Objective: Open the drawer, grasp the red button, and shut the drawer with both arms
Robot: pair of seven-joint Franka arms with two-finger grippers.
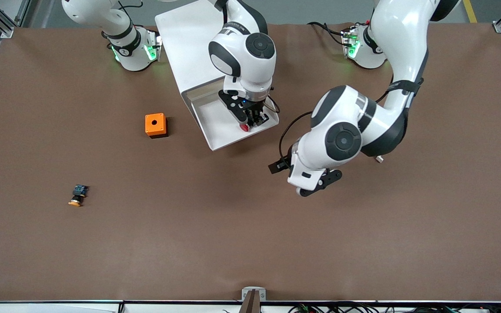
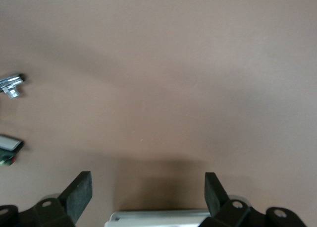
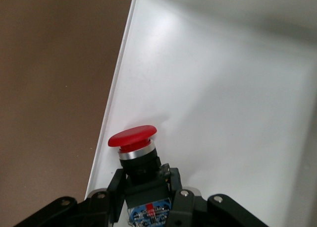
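Flanking drawer (image 1: 215, 130): orange box (image 1: 155, 125), orange-capped button (image 1: 78, 195).

Your front view is evenly lit from overhead, bright and sharp across the whole table (image 1: 250, 243). Soft, blurred shadows sit on the brown surface under each arm, the broadest one spreading toward 7 o'clock of the left gripper (image 1: 315, 184). You get mild glare on the glossy arm shells and green status lights at both bases. Your left wrist view is dimmer, with a soft shadow band at 6 o'clock. In your right wrist view the drawer (image 3: 223, 88) floor glares white, washed out toward 12 o'clock, while the button (image 3: 132, 138) stays in focus.
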